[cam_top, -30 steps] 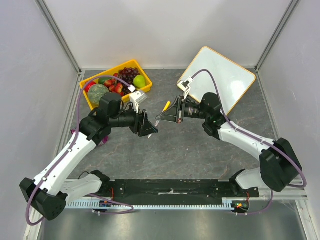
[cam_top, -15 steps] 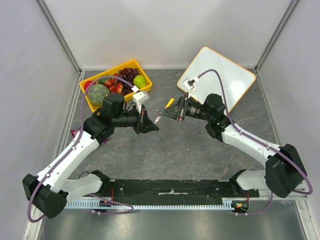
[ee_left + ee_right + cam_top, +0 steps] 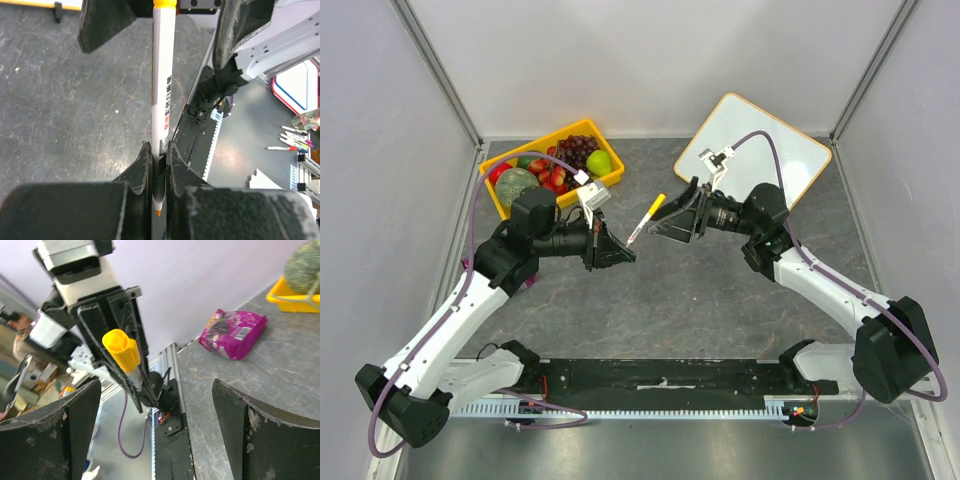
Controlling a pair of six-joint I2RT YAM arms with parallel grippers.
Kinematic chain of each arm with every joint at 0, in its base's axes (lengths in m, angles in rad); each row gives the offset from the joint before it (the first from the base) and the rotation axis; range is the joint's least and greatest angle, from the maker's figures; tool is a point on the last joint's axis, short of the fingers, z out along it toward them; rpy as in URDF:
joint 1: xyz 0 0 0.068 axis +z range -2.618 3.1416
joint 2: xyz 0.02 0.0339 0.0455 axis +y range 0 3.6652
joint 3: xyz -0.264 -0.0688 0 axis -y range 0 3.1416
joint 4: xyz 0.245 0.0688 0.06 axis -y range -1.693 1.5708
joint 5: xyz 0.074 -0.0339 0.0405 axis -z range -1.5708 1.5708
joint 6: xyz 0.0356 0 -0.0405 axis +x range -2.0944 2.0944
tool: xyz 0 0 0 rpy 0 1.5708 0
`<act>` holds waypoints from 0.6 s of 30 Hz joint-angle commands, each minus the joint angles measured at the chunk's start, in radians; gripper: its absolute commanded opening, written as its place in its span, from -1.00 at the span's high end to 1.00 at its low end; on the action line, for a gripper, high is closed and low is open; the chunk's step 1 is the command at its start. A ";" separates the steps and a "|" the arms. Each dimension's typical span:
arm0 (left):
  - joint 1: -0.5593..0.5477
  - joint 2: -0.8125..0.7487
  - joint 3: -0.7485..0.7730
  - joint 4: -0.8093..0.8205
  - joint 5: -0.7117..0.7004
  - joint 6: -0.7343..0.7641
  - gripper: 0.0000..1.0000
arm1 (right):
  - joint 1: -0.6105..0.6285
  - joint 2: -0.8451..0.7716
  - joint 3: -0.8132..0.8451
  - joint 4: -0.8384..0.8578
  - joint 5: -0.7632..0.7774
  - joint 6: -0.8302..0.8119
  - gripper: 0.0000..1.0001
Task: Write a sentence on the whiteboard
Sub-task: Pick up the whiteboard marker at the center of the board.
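My left gripper [image 3: 623, 252] is shut on the tip end of a white marker [image 3: 646, 219], held above the grey table. In the left wrist view the marker [image 3: 162, 90] runs straight up from between my left gripper's [image 3: 159, 150] closed fingers, its orange nib showing below them. My right gripper [image 3: 667, 224] stands open just right of the marker's yellow end, its fingers apart on either side and not touching it. The right wrist view shows that yellow end [image 3: 122, 350] ahead of my right gripper [image 3: 157, 410]. The whiteboard [image 3: 760, 160] lies at the back right, its face blank, with no sentence in view.
A yellow fruit crate [image 3: 616, 181] sits at the back left, behind my left arm. A purple snack bag [image 3: 232, 332] lies near the left wall. Walls close the table on three sides.
My left gripper has shut on the marker. My right gripper has opened, let go of the marker and drawn back to the right.
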 commanded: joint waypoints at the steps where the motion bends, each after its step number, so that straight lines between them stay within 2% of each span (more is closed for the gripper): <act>1: 0.002 -0.029 0.046 0.070 0.164 0.024 0.96 | 0.004 -0.014 0.016 0.189 -0.162 0.076 -0.96; 3: 0.003 -0.033 0.043 0.103 0.211 0.016 0.96 | 0.011 -0.006 0.016 0.255 -0.194 0.114 -0.96; 5: 0.002 -0.033 0.042 0.121 0.232 0.008 0.96 | 0.022 0.002 0.023 0.294 -0.210 0.139 -0.87; 15: 0.003 -0.006 0.048 0.120 0.300 0.010 0.96 | 0.076 0.061 0.065 0.286 -0.204 0.144 -0.32; 18: 0.003 -0.006 0.040 0.115 0.301 0.013 0.96 | 0.079 0.069 0.076 0.288 -0.196 0.144 -0.26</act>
